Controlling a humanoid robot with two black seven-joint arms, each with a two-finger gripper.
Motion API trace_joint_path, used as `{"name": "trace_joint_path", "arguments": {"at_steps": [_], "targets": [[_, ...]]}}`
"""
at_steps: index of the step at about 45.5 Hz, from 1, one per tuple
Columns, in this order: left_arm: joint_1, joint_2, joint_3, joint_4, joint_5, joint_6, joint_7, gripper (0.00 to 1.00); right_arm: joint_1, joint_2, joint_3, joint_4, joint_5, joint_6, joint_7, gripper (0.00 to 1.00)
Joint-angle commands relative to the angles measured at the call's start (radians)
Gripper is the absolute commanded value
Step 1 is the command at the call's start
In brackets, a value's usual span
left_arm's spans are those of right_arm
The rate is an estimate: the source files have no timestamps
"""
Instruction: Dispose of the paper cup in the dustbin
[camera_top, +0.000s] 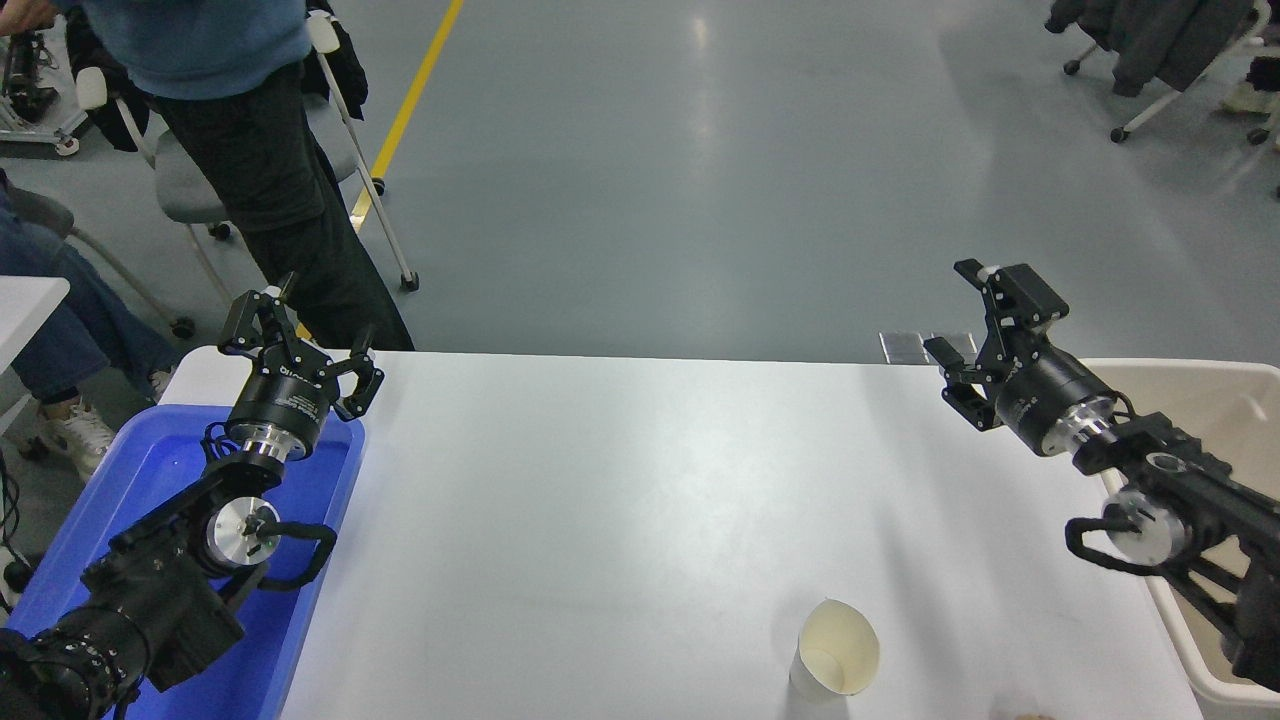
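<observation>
Paper cup (838, 650) on table (620, 500) near edge; dustbin (1215, 400) right, tray (150, 470) left.

Blue tray (150, 470) at the white table's (620, 500) left edge; person (250, 130) standing beyond its far-left corner.

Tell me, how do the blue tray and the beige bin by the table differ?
The blue tray sits at the table's left end under the parked left gripper; the dustbin stands at the right end, behind the right arm. The tray is bright blue, the dustbin cream with a paler rim. Both are rectangular and show nothing inside.
</observation>
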Motion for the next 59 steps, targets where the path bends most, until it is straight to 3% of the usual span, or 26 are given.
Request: {"name": "trace_joint_path", "arguments": {"at_steps": [1, 15, 27, 44, 59], "targets": [[0.0, 0.0, -0.001, 0.0, 0.0, 0.0, 0.0, 1.0, 0.166, -0.057, -0.27, 0.068, -0.204, 0.001, -0.037, 1.0], [0.0, 0.0, -0.001, 0.0, 0.0, 0.0, 0.0, 1.0, 0.486, -0.066, -0.701, 0.125, -0.367, 0.001, -0.04, 1.0], [0.0, 0.0, -0.001, 0.0, 0.0, 0.0, 0.0, 1.0, 0.741, 0.04, -0.991, 0.127, -0.511, 0.001, -0.029, 1.0], [0.0, 0.0, -0.001, 0.0, 0.0, 0.0, 0.0, 1.0, 0.832, 0.097, -1.231, 0.2, -0.585, 0.018, -0.034, 1.0], [0.0, 0.002, -0.001, 0.0, 0.0, 0.0, 0.0, 1.0, 0.868, 0.081, -1.272, 0.26, -0.566, 0.157, -0.086, 1.0]]}}
